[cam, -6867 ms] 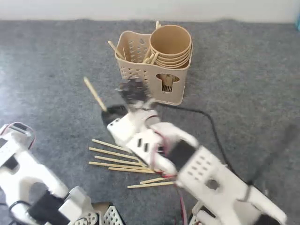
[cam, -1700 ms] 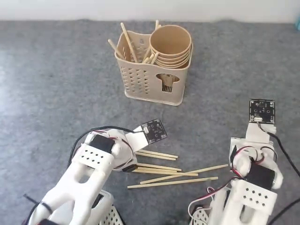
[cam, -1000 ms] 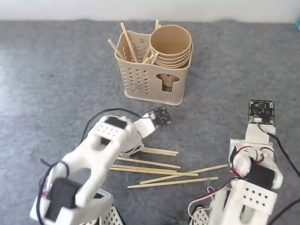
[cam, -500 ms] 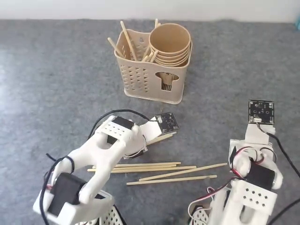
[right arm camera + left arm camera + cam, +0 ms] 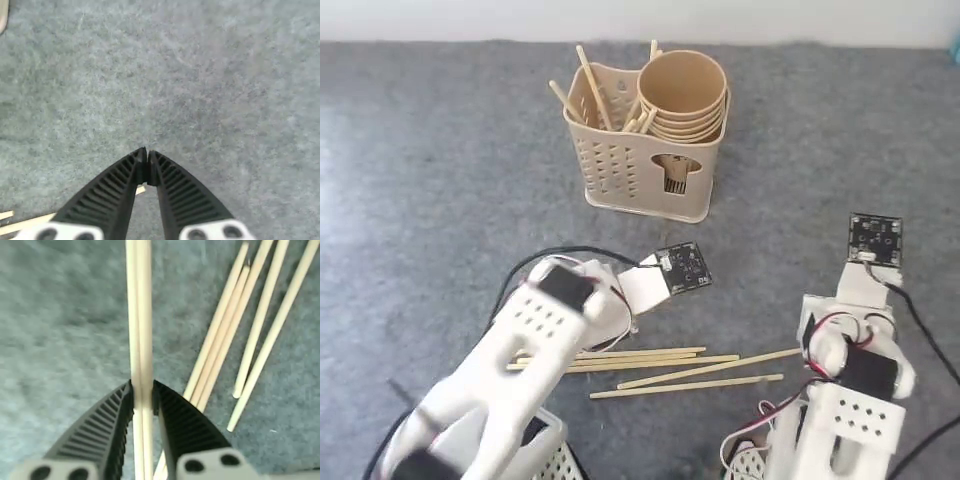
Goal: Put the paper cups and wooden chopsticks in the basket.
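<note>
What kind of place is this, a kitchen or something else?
Likely a tabletop robot test setup, not a kitchen: a grey felt-like mat, the left arm and right arm side by side, and a basket of paper cups with wooden chopsticks lying loose nearby.

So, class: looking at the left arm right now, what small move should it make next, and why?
Probably a short lift straight up. The left gripper is shut on a pair of chopsticks, and the loose chopsticks lie close beside them, so rising first should avoid dragging those before heading for the basket.
</note>
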